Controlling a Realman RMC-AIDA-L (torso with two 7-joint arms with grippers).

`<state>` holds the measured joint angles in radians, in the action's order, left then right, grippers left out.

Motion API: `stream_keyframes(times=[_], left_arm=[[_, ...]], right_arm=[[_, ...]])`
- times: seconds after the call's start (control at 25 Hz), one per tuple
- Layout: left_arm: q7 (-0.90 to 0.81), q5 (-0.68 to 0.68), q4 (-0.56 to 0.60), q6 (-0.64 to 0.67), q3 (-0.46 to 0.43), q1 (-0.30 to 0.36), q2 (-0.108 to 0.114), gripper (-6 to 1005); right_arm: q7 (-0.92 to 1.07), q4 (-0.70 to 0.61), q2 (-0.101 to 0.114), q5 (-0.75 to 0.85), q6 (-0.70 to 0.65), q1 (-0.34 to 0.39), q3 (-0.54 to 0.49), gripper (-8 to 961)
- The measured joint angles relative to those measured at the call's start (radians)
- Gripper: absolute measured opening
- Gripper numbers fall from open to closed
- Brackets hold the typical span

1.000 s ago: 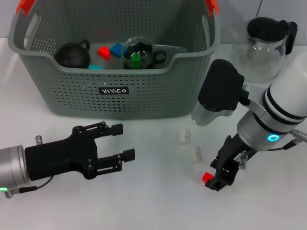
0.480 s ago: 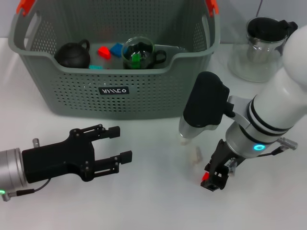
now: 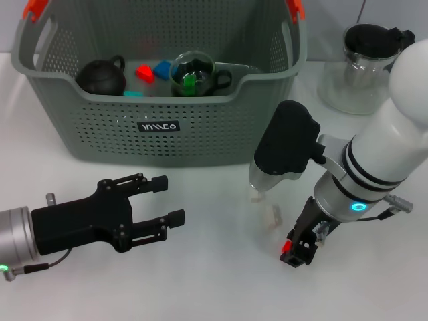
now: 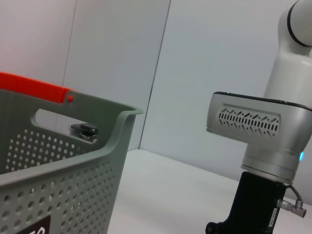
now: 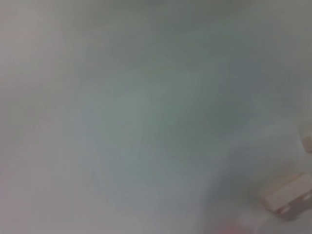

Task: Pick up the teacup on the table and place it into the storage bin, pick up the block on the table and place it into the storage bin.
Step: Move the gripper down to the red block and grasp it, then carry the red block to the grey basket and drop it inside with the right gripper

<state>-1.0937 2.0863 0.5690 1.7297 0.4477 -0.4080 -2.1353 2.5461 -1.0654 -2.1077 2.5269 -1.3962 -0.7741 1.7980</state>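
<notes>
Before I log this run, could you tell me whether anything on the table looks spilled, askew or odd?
Nothing looks spilled or broken. Two pale blocks lie loose on the table, and the right claw is down at a red block. The storage bin stands upright.

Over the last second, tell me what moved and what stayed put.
The right pincer closed partway, staying low at the red block. The left pincer barely shifted and remains open. The storage bin, its contents and the glass jug stayed put.
</notes>
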Motion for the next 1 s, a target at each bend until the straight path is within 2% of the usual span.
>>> stream_keyframes(times=[0.48, 0.6, 0.68, 0.76, 0.88, 1.0], left_arm=[[0.0, 0.0, -0.002, -0.008, 0.0, 0.0, -0.001, 725], [0.0, 0.0, -0.002, -0.008, 0.0, 0.0, -0.001, 725], [0.0, 0.0, -0.002, -0.008, -0.004, 0.0, -0.002, 725], [0.0, 0.0, -0.002, -0.008, -0.014, 0.002, -0.001, 725], [0.0, 0.0, -0.002, -0.008, -0.025, 0.002, 0.0, 725], [0.0, 0.0, -0.002, -0.008, -0.027, 0.002, 0.0, 725]], right_arm=[[0.016, -0.015, 0.004, -0.004, -0.005, 0.009, -0.017, 307], [0.017, -0.076, 0.007, -0.007, -0.045, 0.033, -0.077, 261], [-0.012, -0.15, 0.008, -0.022, -0.101, 0.062, -0.149, 200], [-0.066, -0.254, 0.009, -0.076, -0.182, 0.098, -0.27, 200], [-0.161, -0.371, 0.01, -0.215, -0.316, 0.129, -0.51, 200], [-0.234, -0.415, 0.015, -0.386, -0.394, 0.13, -0.746, 201]])
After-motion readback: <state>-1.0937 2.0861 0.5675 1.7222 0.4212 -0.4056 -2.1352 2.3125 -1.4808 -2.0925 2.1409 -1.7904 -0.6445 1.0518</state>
